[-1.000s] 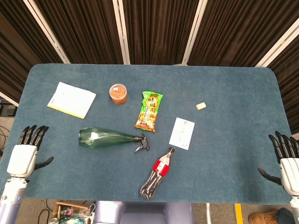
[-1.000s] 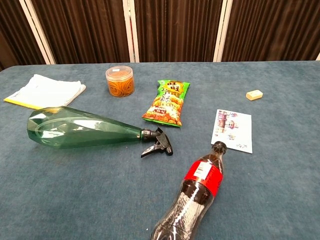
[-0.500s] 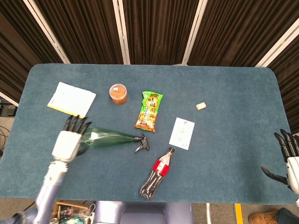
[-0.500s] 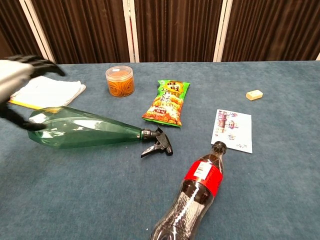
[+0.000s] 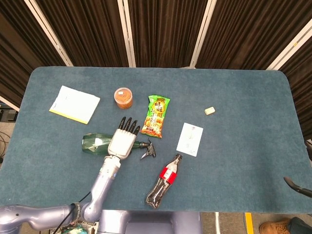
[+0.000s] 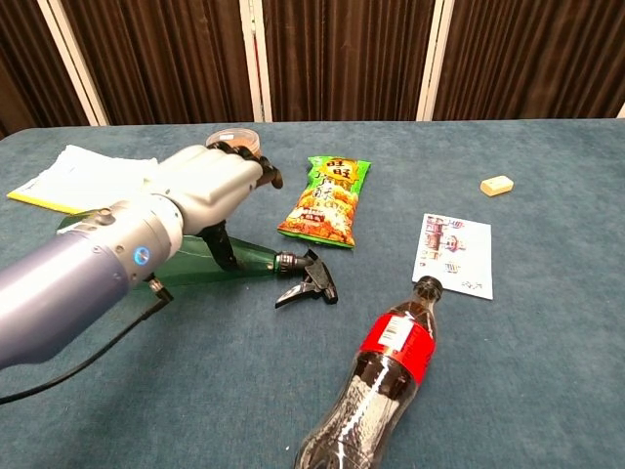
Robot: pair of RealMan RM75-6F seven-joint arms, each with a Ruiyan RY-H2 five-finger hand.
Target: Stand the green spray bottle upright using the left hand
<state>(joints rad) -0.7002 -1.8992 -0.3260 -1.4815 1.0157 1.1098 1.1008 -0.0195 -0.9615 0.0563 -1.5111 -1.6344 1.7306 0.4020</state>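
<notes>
The green spray bottle [image 5: 91,143] lies on its side on the blue table [image 5: 234,92], base to the left and black trigger nozzle [image 6: 311,278] to the right. My left hand [image 5: 124,140] hovers over the bottle's tapering middle, fingers stretched forward and apart. In the chest view the left hand [image 6: 210,186] hides most of the bottle [image 6: 252,260], and its thumb reaches down along the near side. I cannot tell whether it touches. Of my right hand [image 5: 296,185] only a dark thumb shows at the lower right edge, holding nothing.
A cola bottle [image 5: 165,181] lies near the front edge, right of the nozzle. A green snack bag [image 5: 156,116], an orange jar [image 5: 124,97] and a white pad [image 5: 74,104] lie behind the spray bottle. A card [image 5: 190,139] and an eraser [image 5: 209,110] lie further right.
My left arm swung in from the table's left edge to above the middle of the green bottle. My right hand rose further out of the head view. The bottle has not moved.
</notes>
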